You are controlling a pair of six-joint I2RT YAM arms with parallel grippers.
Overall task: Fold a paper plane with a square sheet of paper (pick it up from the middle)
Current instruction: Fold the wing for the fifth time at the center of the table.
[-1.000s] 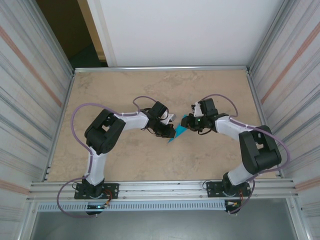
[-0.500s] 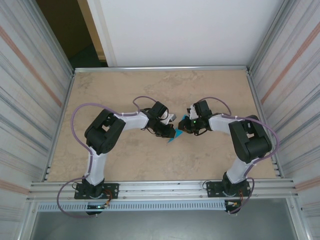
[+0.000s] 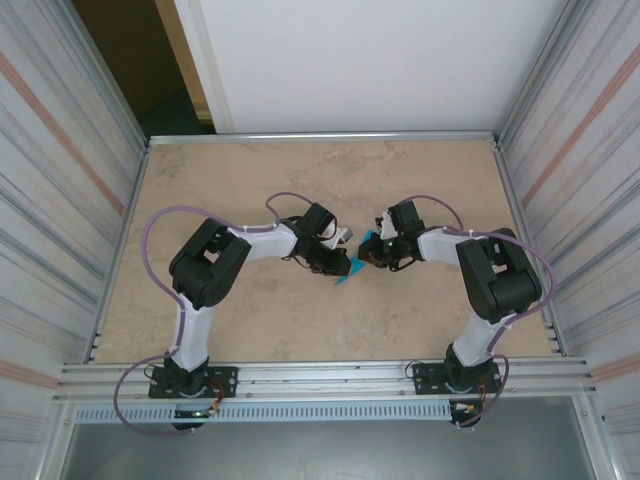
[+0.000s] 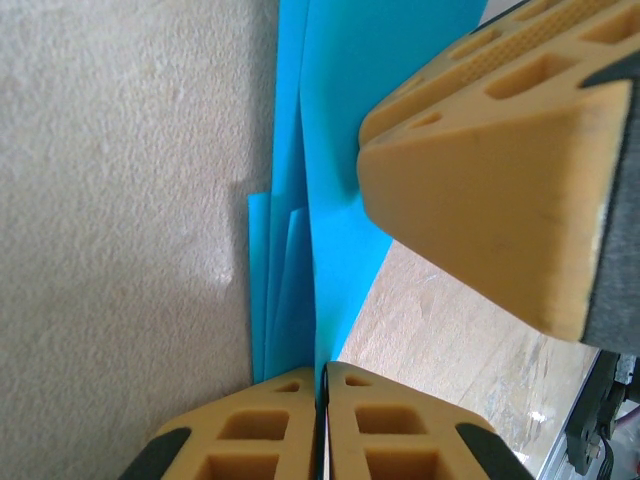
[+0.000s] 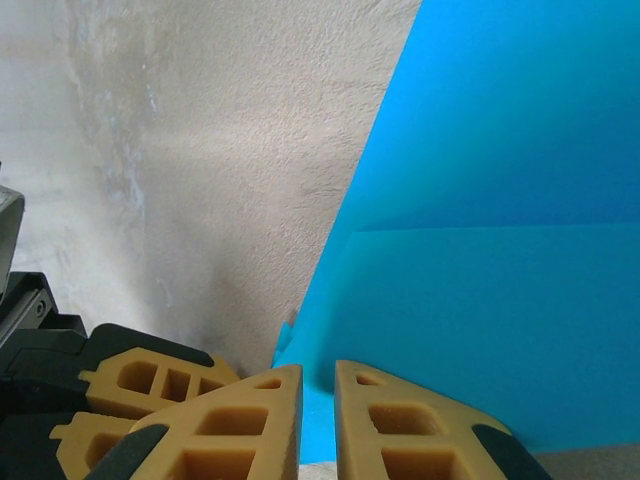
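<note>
At mid-table, between both arms: paper plane (image 3: 349, 268), teal-blue, folded into layered pointed flaps, pinched edge-on by closed left gripper (image 4: 322, 385); right gripper (image 5: 318, 400), jaws slightly parted, straddling its edge.

Left gripper (image 4: 322, 400): tan fingers (image 4: 255, 435) pressed together on the edge of the folded teal paper (image 4: 335, 190). Paper: layered creases, standing against the beige counter (image 4: 120, 200). Right gripper's tan finger (image 4: 500, 170): touching the paper's upper part.

No readable text, labels or numbers anywhere.
</note>
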